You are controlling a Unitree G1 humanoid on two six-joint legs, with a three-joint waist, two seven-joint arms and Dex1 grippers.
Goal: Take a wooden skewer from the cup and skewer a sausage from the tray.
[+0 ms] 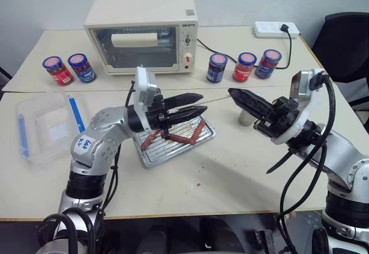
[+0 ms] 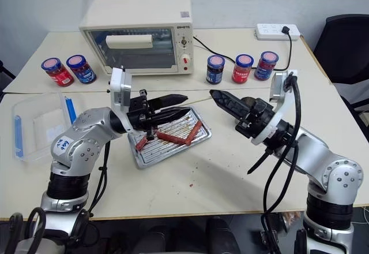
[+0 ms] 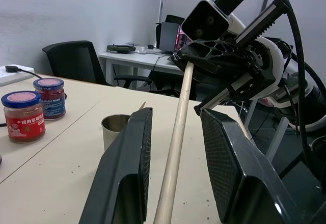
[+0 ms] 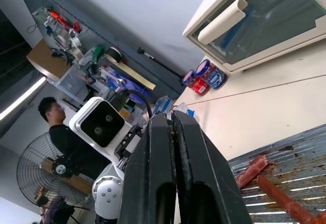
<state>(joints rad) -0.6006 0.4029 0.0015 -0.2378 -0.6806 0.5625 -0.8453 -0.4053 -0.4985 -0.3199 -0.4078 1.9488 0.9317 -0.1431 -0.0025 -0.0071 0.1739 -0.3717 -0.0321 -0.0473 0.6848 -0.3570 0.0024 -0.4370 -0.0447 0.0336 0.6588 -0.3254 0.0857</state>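
Risk: the wooden skewer (image 1: pixel 216 99), pinched at one end only by the closed right gripper (image 1: pixel 232 93), may pivot or slip out. It spans level above the tray (image 1: pixel 202 140), its free end between the left gripper (image 1: pixel 200 104)'s parted fingers. Sausages lie in the tray; the cup (image 3: pixel 113 129) stands beside it.

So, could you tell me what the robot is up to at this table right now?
It is working on skewering a sausage. The right gripper is shut on a wooden skewer, holding it roughly level above the tray. The stick's free end runs between the parted fingers of the left gripper, which are not clamped on it. Three sausages lie on the tray, none pierced yet. The cup stands on the table behind the right gripper.
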